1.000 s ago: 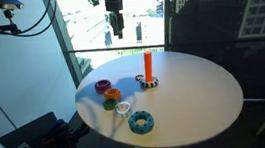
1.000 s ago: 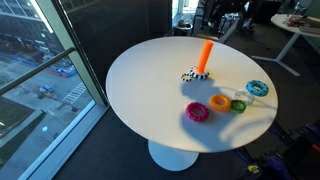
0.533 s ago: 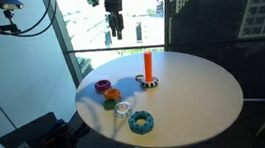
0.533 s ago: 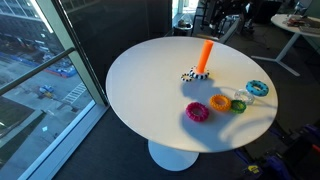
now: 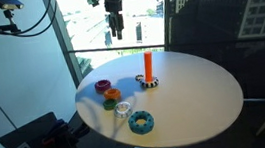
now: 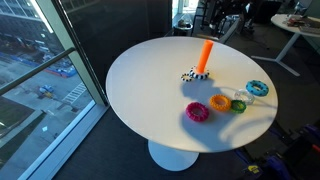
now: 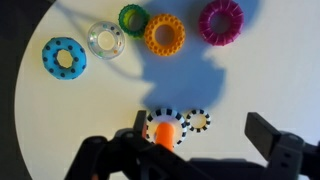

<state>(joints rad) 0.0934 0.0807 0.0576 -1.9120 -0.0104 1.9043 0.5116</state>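
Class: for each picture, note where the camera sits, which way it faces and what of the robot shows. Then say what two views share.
Exterior view: beside the table, slightly above it, facing the windows; the open gripper hangs high over it.
Exterior view: higher up, looking down on the table, windows at left; no gripper made out.
Wrist view: rides above the gripper, looking straight down; its fingers at the bottom edge.
Shared: all show the orange peg and coloured rings.

a black, apparently blocky, two-pronged hand.
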